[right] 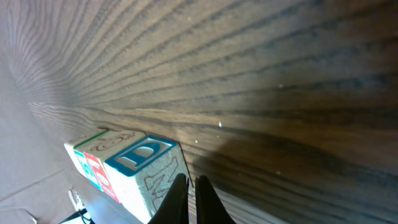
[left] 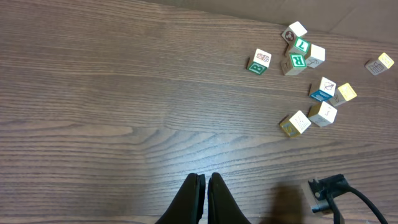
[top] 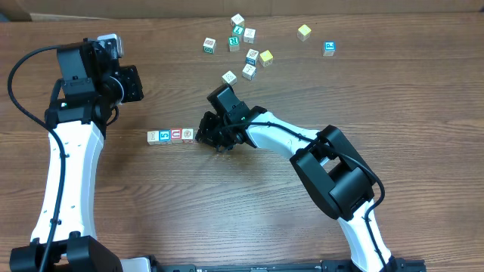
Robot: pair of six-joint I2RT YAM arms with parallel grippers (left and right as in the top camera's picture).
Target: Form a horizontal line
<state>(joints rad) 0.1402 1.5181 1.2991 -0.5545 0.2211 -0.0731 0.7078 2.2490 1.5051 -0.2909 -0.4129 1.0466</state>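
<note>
On wooden table [top: 227,219], horizontal line [top: 171,135] of four letter cubes, touching edge to edge, lies left of centre. Fingers of right gripper [top: 203,137] pressed together, empty, tips just beside line's right end. Fingers of left gripper [left: 205,194] clenched on nothing, well apart from line. Beyond, loose cubes [top: 243,45] lie scattered.

Loose letter cubes [top: 252,56] lie scattered on the wooden table [top: 166,211], a yellow cube [top: 304,32] slightly apart.
</note>
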